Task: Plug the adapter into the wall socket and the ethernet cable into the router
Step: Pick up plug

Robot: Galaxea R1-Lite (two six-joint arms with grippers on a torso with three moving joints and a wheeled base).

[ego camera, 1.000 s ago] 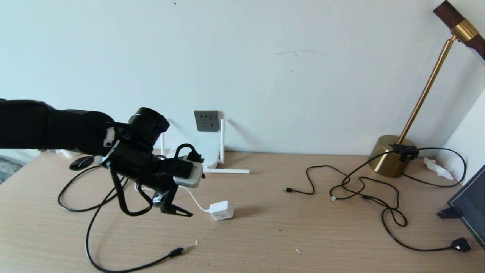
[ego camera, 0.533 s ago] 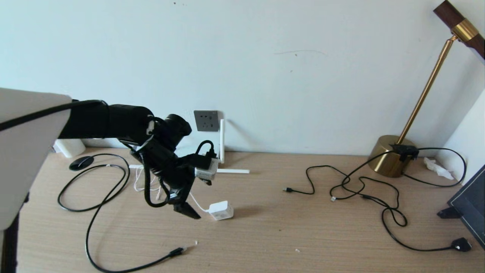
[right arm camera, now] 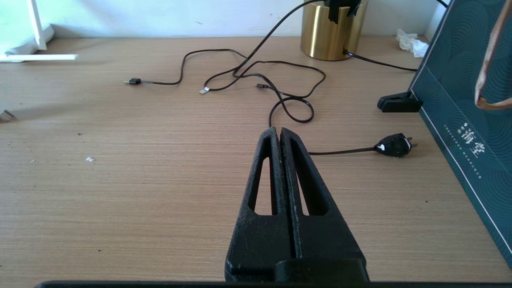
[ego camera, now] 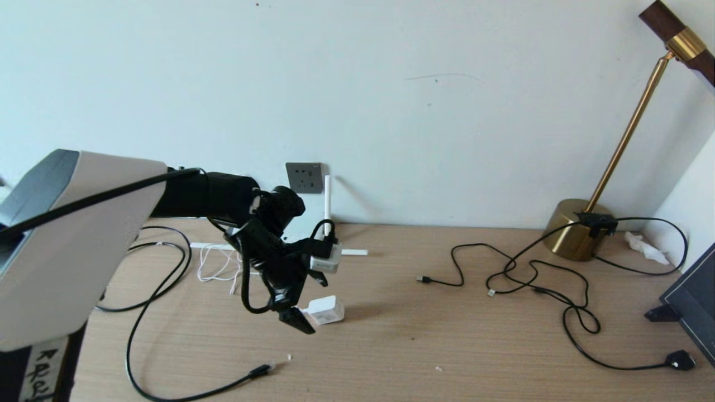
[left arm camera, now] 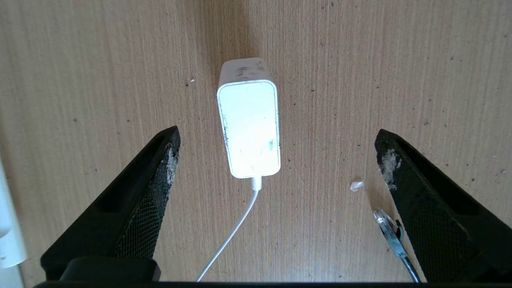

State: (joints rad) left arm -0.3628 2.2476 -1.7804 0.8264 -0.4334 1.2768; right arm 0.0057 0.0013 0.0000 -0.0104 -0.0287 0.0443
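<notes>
Now the left tool (left arm camera: 276, 160) is seen poised over the adapter (left arm camera: 249, 128), its two black jaws spread wide and nothing held between them. In the left wrist view the white cube lies flat on the wooden tabletop (left arm camera: 400, 60), roughly centred in the gap, with both jaws well clear of its sides and its thin white cord (left arm camera: 234, 232) trailing back toward the wrist.

Compared with a second ago, the left arm has been swung across from the tabletop's left side and lowered, so that the tool, then short of the adapter, is now brought directly above it. By this the grasp is judged to be lined up; lowering and closing on the cube would be called for next, and the plugging in is not yet begun.

In the head view the adapter (ego camera: 325, 310) is shown near the middle-left of the tabletop, just beside the tool's tip. Behind it the router (ego camera: 313, 237) is largely hidden by the arm, one white antenna (ego camera: 327, 204) standing upright beside the wall socket (ego camera: 304, 177), a grey plate with nothing plugged into it. The ethernet cable (ego camera: 262, 369) lies nearer the front edge, its clear-tipped plug loose on the wood.

Further right, the right tool (right arm camera: 280, 138) is kept parked low over the tabletop, its jaws pressed together and empty. Thin black cords (ego camera: 530, 276) and a brass lamp base (ego camera: 575, 229) are spread beyond it.
</notes>
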